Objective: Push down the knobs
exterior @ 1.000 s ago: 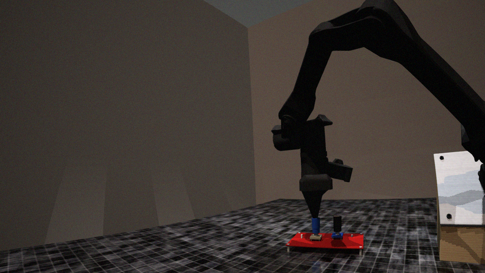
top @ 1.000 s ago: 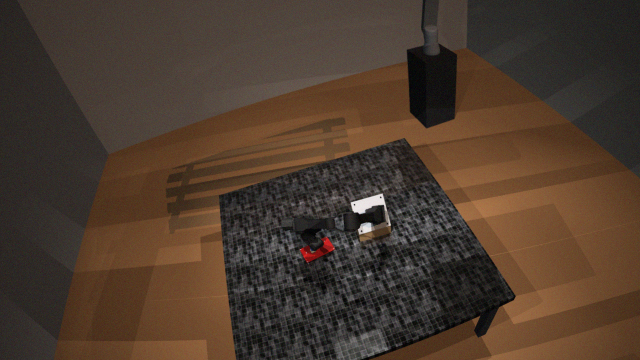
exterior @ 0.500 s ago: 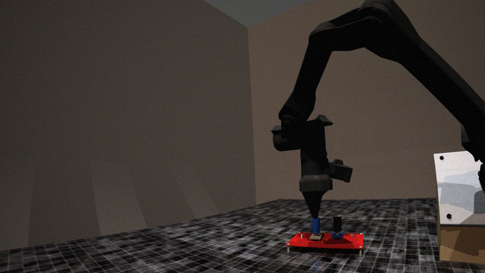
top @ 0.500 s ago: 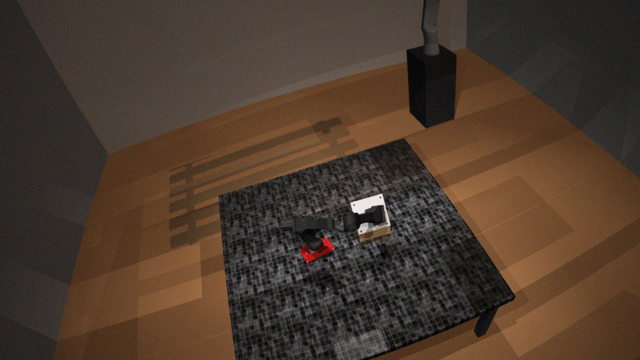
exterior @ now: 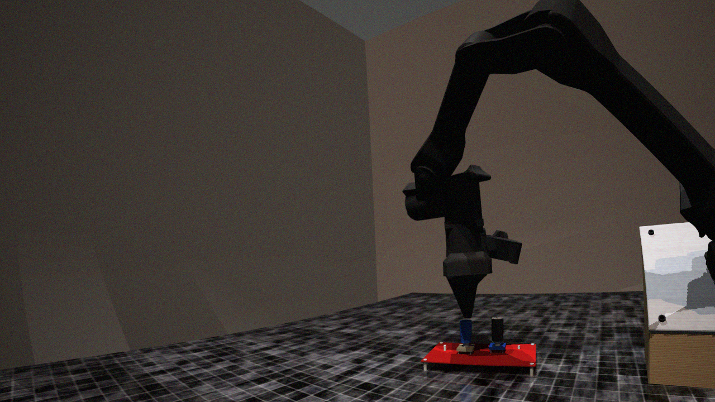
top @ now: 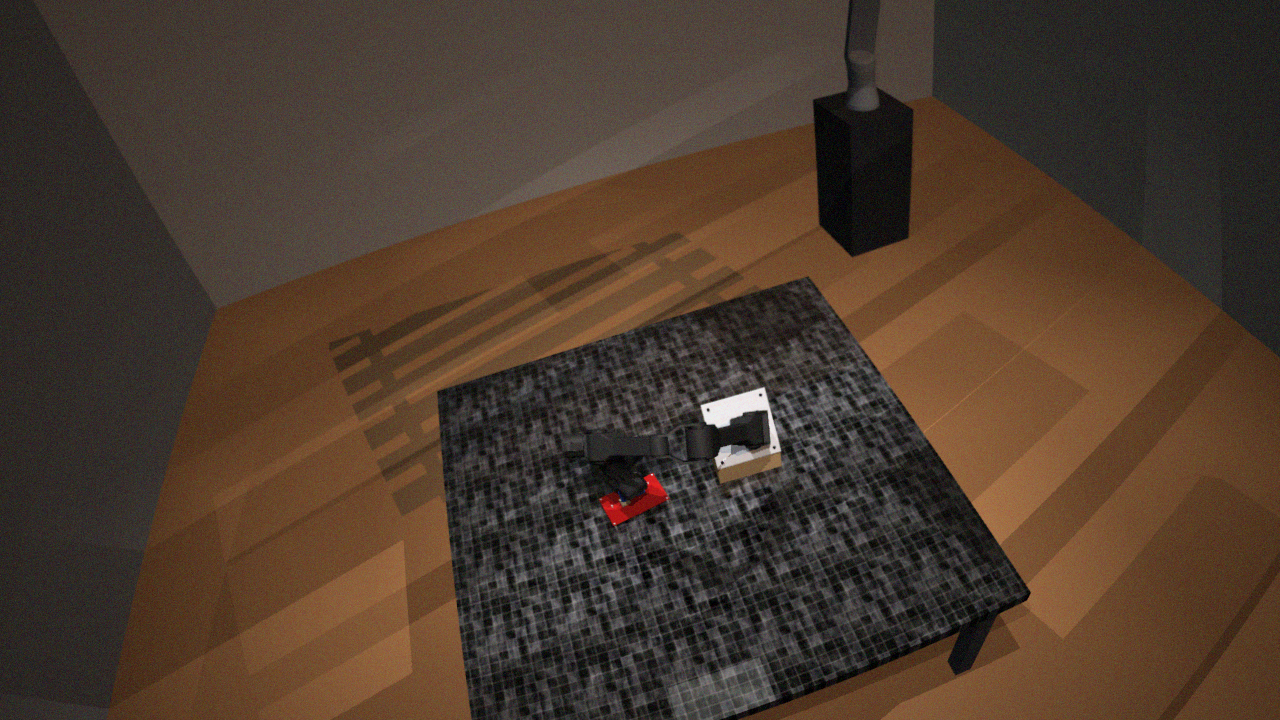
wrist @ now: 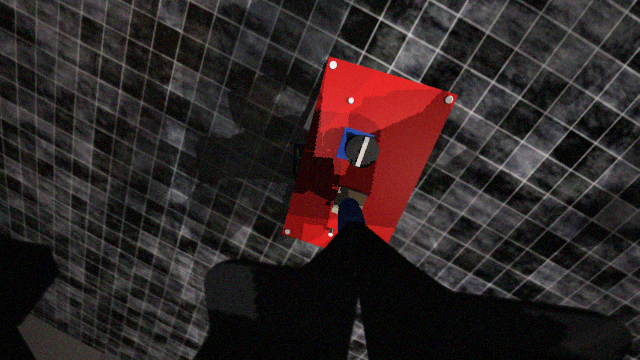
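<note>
A red circuit board stands on short legs on the table. A blue knob stands upright on a tan potentiometer. A black knob with a white line stands on a blue potentiometer beside it. My gripper is shut, pointing straight down, with its tip resting on top of the blue knob. In the top view the arm hides both knobs.
The arm's white-topped base block stands on the dark tiled table to the right of the board. A black pedestal stands on the floor beyond the table.
</note>
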`<state>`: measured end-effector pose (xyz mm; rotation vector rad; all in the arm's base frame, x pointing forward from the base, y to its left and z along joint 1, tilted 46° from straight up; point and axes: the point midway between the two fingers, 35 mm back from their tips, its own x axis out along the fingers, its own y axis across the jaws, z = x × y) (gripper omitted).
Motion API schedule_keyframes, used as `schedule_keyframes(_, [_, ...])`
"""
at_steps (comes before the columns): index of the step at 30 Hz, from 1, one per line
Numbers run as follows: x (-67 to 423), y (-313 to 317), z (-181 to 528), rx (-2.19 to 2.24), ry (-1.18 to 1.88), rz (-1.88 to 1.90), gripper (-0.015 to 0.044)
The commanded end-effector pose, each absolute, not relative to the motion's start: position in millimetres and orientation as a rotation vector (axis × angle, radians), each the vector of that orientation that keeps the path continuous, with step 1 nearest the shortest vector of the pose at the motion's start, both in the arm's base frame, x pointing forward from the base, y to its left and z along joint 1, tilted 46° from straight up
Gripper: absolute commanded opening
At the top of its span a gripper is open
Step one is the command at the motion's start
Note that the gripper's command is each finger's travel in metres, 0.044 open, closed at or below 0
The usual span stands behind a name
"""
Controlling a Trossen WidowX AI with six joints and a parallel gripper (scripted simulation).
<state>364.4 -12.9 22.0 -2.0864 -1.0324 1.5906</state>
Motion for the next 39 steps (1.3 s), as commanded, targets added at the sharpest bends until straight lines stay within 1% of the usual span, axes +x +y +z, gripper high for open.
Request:
schedule_keyframes(1, [366.3,-18.4,28.6,-2.101,-1.038,1.586,0.0])
schedule_keyframes(3, [366.0,-19.8,30.1,-2.101,-1.038,1.586,0.0])
schedule_keyframes(12, [362.2,-17.2,25.3,-2.088,-1.03,1.588,0.0236])
schedule_keyframes(14, [346.7,-22.2,25.9,-2.09,-1.028,1.591,0.0289])
schedule_keyframes(20, [270.1,-32.8,26.5,-2.095,-1.024,1.6,0.044])
schedule_keyframes(24, [218.5,-27.9,24.7,-2.093,-1.03,1.598,0.044])
schedule_keyframes(26, [202.5,-24.4,23.7,-2.092,-1.034,1.595,0.044])
schedule_keyframes(39, [200.6,-23.9,23.6,-2.092,-1.034,1.595,0.044])
